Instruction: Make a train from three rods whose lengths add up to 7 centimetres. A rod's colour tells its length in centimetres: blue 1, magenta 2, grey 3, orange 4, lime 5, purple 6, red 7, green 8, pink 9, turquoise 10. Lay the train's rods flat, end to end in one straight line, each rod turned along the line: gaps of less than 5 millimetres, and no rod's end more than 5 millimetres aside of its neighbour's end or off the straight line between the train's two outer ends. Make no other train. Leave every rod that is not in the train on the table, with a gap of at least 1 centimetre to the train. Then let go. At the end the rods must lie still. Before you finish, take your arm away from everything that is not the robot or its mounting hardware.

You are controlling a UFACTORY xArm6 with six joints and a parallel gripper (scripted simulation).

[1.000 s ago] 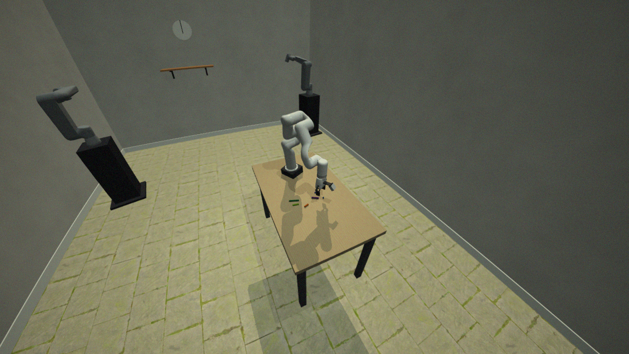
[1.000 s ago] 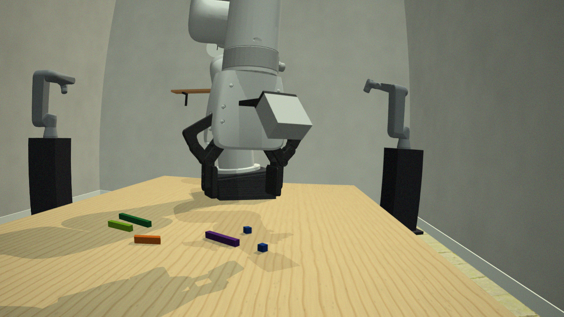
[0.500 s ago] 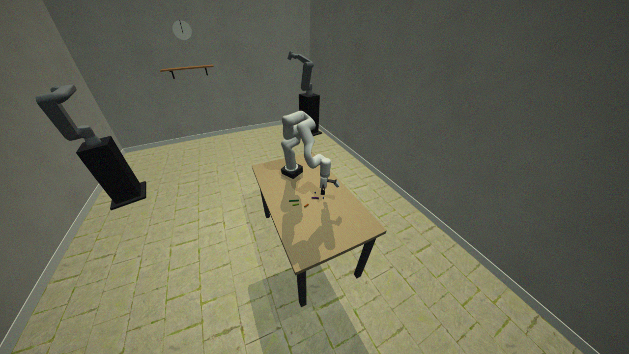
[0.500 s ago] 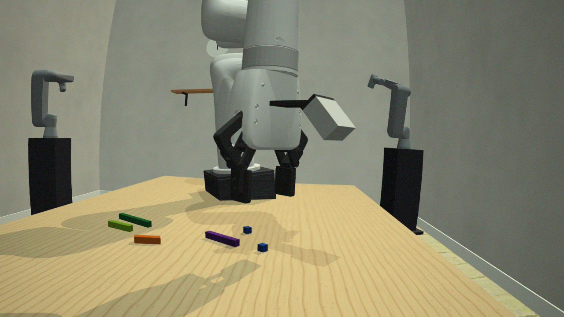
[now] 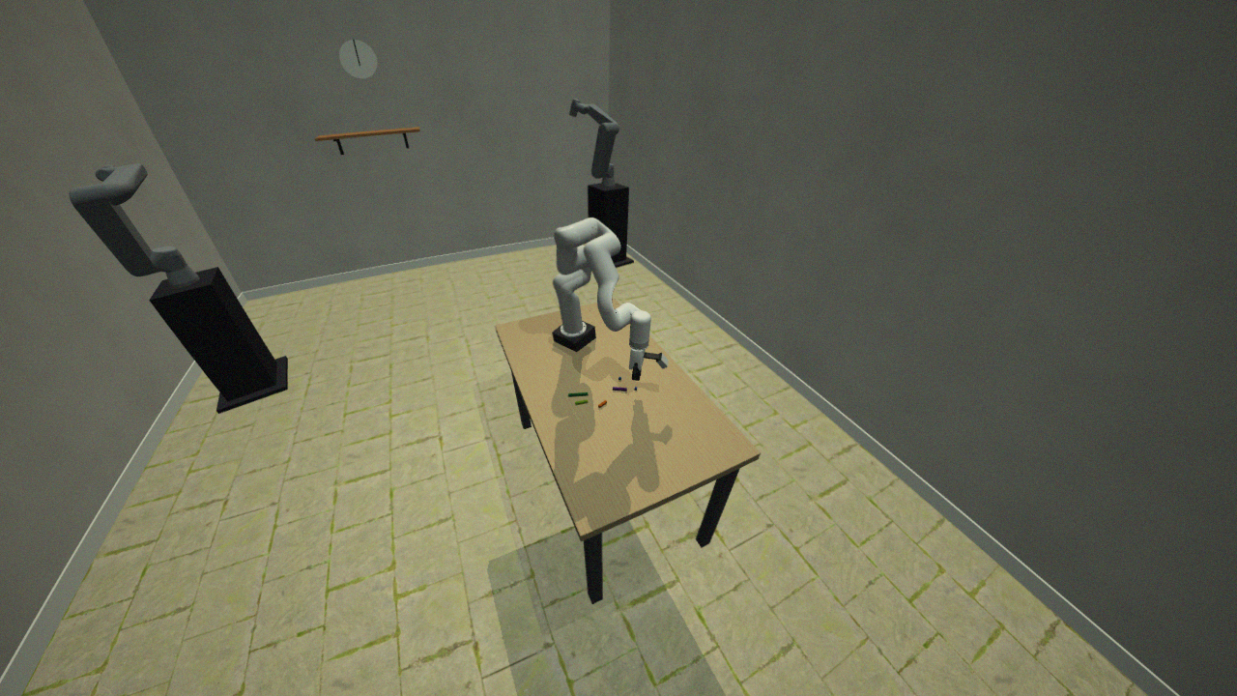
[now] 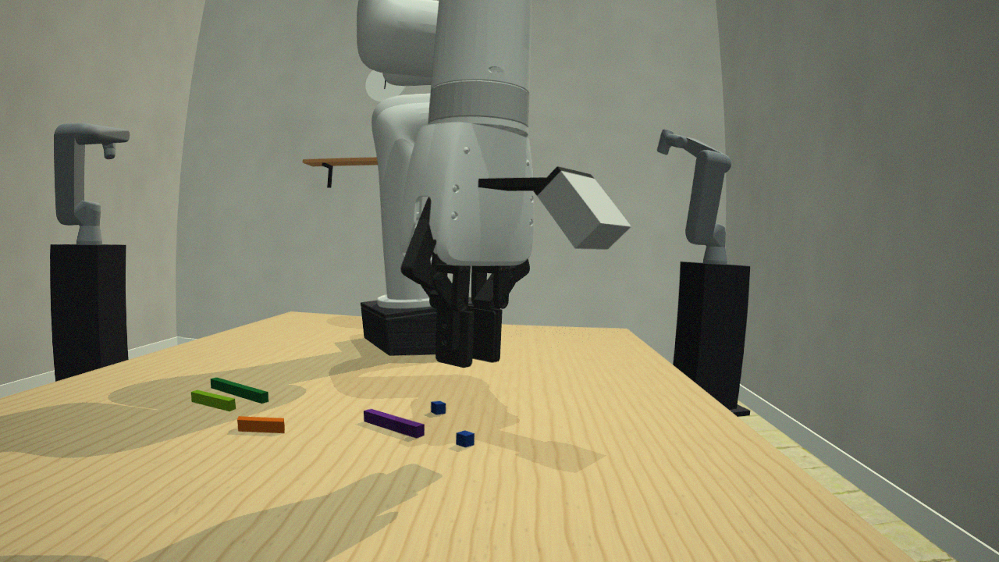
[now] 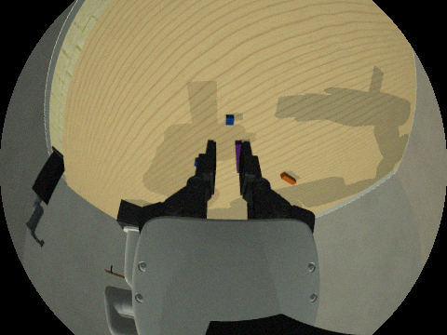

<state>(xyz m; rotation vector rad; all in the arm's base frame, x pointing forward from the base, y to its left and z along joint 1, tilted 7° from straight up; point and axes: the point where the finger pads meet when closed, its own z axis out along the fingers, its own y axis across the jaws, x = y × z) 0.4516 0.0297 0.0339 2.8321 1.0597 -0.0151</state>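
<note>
Six rods are lying apart on the table (image 5: 701, 449) (image 6: 628, 489) (image 7: 140, 70), forming no train. Toward its left edge in the exterior view, the lime rod (image 5: 581, 402) (image 6: 213, 400) is resting just beside the green rod (image 5: 577, 394) (image 6: 239, 389), while the orange rod (image 5: 602, 404) (image 6: 260, 424) (image 7: 288, 179) is lying near them. Closer to the right edge, the purple rod (image 5: 618, 389) (image 6: 392, 422) (image 7: 238, 155) is sitting near two blues: the rear blue rod (image 5: 618, 378) (image 6: 438, 407) (image 7: 196, 162), closer to the base-side edge, and the front blue rod (image 5: 635, 389) (image 6: 464, 439) (image 7: 230, 119). The black base (image 5: 561, 343) (image 6: 391, 339) is standing by the far edge, and two grey arms on pedestals are standing off the table. The white arm (image 5: 640, 329) (image 6: 481, 55) is bending over the surface, its wrist pointing downward. The gripper (image 5: 636, 376) (image 6: 471, 361) (image 7: 227, 152) is hovering above the wood, its fingers standing narrowly apart and holding nothing.

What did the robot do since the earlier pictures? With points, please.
The gripper (image 5: 636, 377) (image 6: 467, 361) (image 7: 227, 152) moved toward the table's right edge in the outside view, turned and brought its fingers closer together. It took hold of nothing. The coloured rods stayed put.
</note>
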